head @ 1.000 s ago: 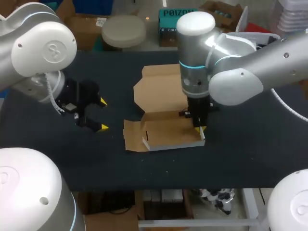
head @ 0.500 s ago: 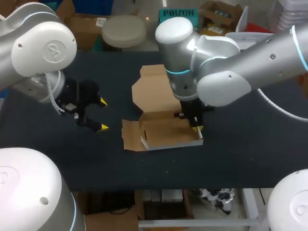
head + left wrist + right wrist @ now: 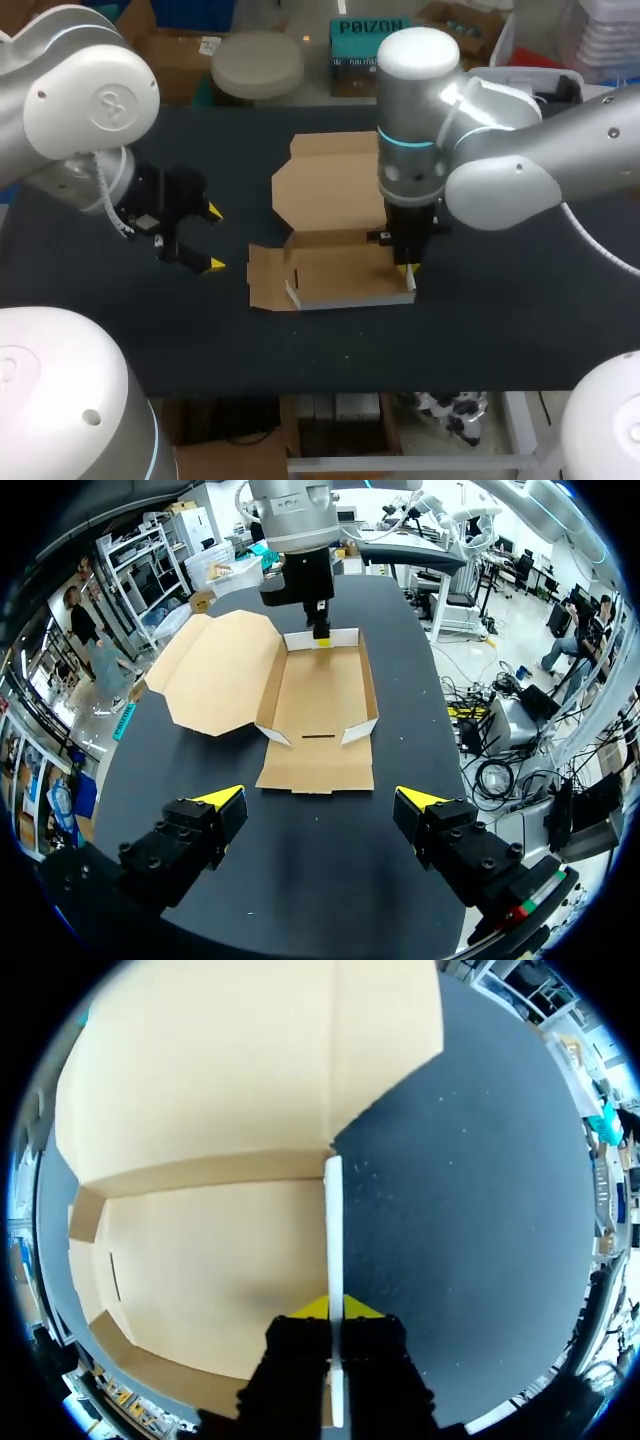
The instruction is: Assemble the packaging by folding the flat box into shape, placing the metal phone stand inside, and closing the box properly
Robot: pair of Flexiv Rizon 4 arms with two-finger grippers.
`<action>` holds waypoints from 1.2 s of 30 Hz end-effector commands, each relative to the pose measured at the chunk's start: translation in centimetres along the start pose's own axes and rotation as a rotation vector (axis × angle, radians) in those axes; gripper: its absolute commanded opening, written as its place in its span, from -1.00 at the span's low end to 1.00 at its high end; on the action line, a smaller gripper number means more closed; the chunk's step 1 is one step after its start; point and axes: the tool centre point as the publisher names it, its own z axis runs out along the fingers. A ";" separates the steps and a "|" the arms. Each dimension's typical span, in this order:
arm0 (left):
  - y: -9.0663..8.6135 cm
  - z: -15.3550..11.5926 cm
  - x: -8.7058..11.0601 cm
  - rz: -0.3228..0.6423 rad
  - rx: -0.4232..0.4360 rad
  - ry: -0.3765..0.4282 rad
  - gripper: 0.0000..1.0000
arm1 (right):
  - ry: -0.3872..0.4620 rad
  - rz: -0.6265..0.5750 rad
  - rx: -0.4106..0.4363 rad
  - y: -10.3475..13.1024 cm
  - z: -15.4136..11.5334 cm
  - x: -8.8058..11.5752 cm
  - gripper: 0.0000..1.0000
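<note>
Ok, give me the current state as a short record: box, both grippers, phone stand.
cardboard box: partly folded, nothing inside
lid: lying open and flat
end flap: flat on the table, on the side facing the left gripper
right gripper: shut on the box's raised end wall, one finger on each side
left gripper: open, empty, apart from the box
phone stand: not visible in any view

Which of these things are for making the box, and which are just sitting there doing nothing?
For the job:
- the cardboard box, half folded, lid lying open
- the right hand, pinching the box's side wall
- the left hand, open, off to the side of the box and not touching it

Just there:
- only the black table underneath everything
</note>
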 end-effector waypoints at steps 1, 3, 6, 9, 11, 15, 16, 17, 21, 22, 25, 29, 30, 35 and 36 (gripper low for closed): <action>-0.1 0.1 0.0 -0.001 -0.002 -0.002 1.00 | 0.047 -0.005 -0.004 -0.3 0.2 -0.4 -1.00; -0.1 0.1 0.0 -0.001 -0.002 -0.002 1.00 | 0.063 -0.013 -0.003 -0.3 0.1 -0.3 -1.00; -0.1 0.1 0.0 -0.001 -0.002 -0.002 1.00 | 0.072 -0.020 -0.003 -0.3 0.0 -0.2 -1.00; -0.1 0.1 0.0 -0.001 -0.002 -0.002 1.00 | 0.070 -0.020 -0.003 -0.3 0.0 -0.1 -1.00; -0.1 0.1 0.0 -0.001 -0.002 -0.002 1.00 | 0.071 -0.022 -0.003 -0.4 0.0 -0.1 -1.00; -0.1 0.1 0.0 -0.001 -0.002 -0.002 1.00 | 0.062 -0.027 0.006 -0.5 -0.1 0.0 -1.00; -0.1 0.1 0.0 -0.001 -0.002 -0.002 1.00 | 0.055 -0.026 0.005 -0.5 -0.2 0.0 -1.00; -0.1 0.1 0.0 -0.001 -0.002 -0.002 1.00 | 0.055 -0.026 0.005 -0.6 -0.2 0.1 -1.00; -0.1 0.1 0.0 -0.001 -0.002 -0.002 1.00 | 0.038 -0.021 0.012 -0.7 -0.3 0.0 -1.00; -0.1 0.1 0.0 -0.001 -0.002 -0.002 1.00 | 0.031 -0.019 0.016 -0.8 -0.3 0.0 -1.00; -0.1 0.1 0.0 -0.001 -0.002 -0.002 1.00 | 0.021 -0.014 0.021 -0.9 -0.2 -0.1 -1.00; -0.1 0.1 0.0 -0.001 -0.002 -0.002 1.00 | 0.014 -0.009 0.022 -1.0 -0.3 -0.2 -1.00; -0.1 0.1 0.0 -0.001 -0.002 -0.002 1.00 | 0.011 -0.004 0.023 -1.1 -0.4 -0.2 -1.00; -0.1 0.1 0.0 -0.001 -0.002 -0.002 1.00 | 0.011 -0.004 0.023 -1.1 -0.4 -0.2 -1.00; -0.1 0.1 0.0 -0.001 -0.002 -0.002 1.00 | 0.011 -0.004 0.023 -1.1 -0.4 -0.2 -1.00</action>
